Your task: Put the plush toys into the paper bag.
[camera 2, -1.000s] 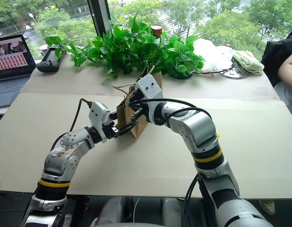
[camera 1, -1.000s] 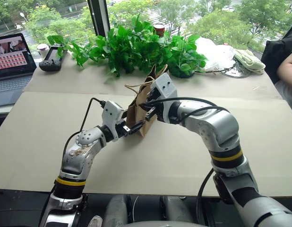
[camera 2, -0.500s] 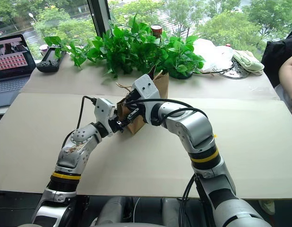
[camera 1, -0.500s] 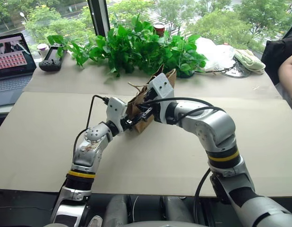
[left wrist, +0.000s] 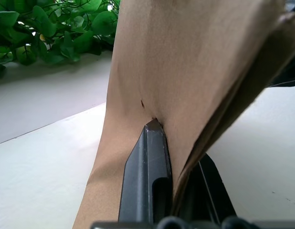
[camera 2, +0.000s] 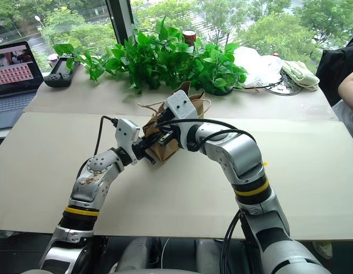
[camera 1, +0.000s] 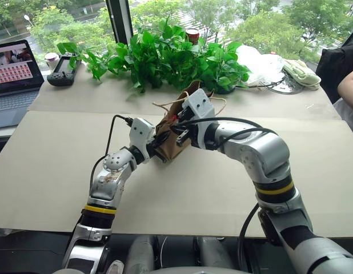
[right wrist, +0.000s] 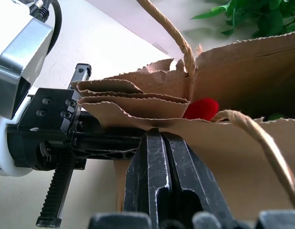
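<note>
Both arms are reaching forward from the near edge of the table [camera 1: 62,188] and meeting at the paper bag [camera 1: 175,142], which is standing near the table's middle, just in front of the leafy plants [camera 1: 165,54].

Progress — judged from the pictures: the red chili toy [right wrist: 201,109] is sitting inside the bag, its red top showing between the folded paper edges at the bag's mouth. A small patch of green is showing deeper in the opening, but whether that is the light-green toy cannot be told. No toy is lying loose on the table, so the loading step appears largely or wholly done; what is left is confirming the second toy and letting the bag go upright.

Pose, near to far. The left gripper [camera 1: 159,147] is pointing roughly level toward the bag's left side wall, and its black fingers [left wrist: 148,162] are closed on a fold of the brown paper, one finger on each side of the wall. The right gripper [camera 1: 179,136] is angling slightly downward from the right, shut against the outside of the near top edge of the bag — its fingers [right wrist: 159,167] are pressed together with nothing between them. One twine handle [right wrist: 178,40] is looping up beyond the rim, free of both grippers.

At the far right edge, a person's arm [camera 1: 349,85] is resting well clear of the work.
</note>
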Robot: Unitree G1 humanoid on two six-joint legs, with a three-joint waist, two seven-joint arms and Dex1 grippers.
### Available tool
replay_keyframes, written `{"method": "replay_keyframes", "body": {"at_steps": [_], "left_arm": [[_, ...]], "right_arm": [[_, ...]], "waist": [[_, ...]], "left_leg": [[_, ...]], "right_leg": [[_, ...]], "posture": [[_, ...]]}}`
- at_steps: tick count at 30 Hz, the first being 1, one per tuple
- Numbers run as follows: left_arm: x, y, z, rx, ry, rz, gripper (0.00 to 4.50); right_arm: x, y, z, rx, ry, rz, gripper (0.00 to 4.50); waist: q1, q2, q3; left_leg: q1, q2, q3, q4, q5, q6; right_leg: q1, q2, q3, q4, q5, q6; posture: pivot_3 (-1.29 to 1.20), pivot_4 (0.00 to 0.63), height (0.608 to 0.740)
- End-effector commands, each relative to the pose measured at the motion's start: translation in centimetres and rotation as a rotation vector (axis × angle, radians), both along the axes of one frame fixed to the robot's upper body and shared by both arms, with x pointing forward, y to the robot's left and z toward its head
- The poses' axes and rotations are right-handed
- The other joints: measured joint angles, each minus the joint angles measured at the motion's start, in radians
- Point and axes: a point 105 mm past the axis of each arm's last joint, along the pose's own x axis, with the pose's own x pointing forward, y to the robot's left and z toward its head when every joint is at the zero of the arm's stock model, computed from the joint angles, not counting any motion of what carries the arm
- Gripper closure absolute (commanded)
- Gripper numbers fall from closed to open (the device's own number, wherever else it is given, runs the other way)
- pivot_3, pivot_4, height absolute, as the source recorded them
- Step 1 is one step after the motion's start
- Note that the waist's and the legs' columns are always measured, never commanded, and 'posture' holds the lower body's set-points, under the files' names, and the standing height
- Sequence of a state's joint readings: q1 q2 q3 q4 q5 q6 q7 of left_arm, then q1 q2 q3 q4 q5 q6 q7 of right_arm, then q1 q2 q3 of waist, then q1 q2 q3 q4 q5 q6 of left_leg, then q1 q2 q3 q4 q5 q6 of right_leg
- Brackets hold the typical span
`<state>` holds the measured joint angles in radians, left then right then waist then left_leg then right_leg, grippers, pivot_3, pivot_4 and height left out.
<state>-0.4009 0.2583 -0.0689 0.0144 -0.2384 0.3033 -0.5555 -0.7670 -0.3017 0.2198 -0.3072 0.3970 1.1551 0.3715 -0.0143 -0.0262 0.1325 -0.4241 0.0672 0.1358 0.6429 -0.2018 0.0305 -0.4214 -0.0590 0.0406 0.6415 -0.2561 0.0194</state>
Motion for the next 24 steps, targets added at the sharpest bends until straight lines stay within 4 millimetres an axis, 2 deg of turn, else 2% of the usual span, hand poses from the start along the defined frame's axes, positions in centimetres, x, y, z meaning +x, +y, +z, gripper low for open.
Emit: {"method": "replay_keyframes", "body": {"at_steps": [1,5,9,13,17,24], "left_arm": [[0.5,0.1,1.5,-0.035,-0.05,0.014,4.48],[0.7,0.9,2.4,-0.076,-0.056,0.025,4.48],[0.5,1.8,2.9,-0.075,-0.07,-0.006,4.48],[-0.7,3.2,5.1,-0.066,-0.105,-0.145,4.48],[-2.7,4.6,6.0,0.03,-0.074,-0.371,4.48],[-4.9,6.5,6.2,0.244,0.002,-0.668,4.48]], "right_arm": [[-1.3,-1.7,2.1,0.038,-0.09,0.03,4.5],[-3.4,-4.5,2.6,0.064,-0.105,0.09,4.5],[-4.5,-7.6,2.3,0.039,-0.09,0.096,4.5],[-3.7,-11.3,3.5,0.091,-0.085,0.007,4.5],[-3.8,-12.3,4.5,0.114,-0.096,0.02,4.5],[-3.9,-13.1,4.2,0.086,-0.08,0.036,4.5]], "waist": [[0.003,0.0,0.0],[0.006,0.0,0.0],[0.003,0.0,0.0],[-0.006,0.0,0.0],[-0.007,0.0,0.0],[0.003,0.0,0.0]], "left_leg": [[0.0,0.0,0.0,0.0,0.0,0.0],[-0.001,0.0,-0.001,0.0,0.0,0.0],[-0.001,0.0,-0.005,0.0,0.0,0.001],[0.0,0.0,-0.005,0.0,0.0,0.001],[0.001,0.0,-0.005,0.0,0.0,0.001],[0.0,0.0,-0.002,-0.001,0.0,0.001]], "right_leg": [[0.0,0.0,0.0,0.0,0.0,0.0],[0.0,-0.001,-0.001,-0.002,0.0,0.0],[0.001,0.0,-0.001,-0.002,0.0,0.0],[0.001,0.001,0.001,-0.002,0.0,0.0],[0.001,0.001,0.001,-0.001,0.0,0.0],[0.001,0.0,0.0,-0.003,0.0,0.0]], "posture": [[0.0,0.15,0.74],[0.0,0.15,0.74],[0.0,0.15,0.74],[0.0,0.15,0.74],[0.0,0.15,0.74],[0.0,0.15,0.74]]}}
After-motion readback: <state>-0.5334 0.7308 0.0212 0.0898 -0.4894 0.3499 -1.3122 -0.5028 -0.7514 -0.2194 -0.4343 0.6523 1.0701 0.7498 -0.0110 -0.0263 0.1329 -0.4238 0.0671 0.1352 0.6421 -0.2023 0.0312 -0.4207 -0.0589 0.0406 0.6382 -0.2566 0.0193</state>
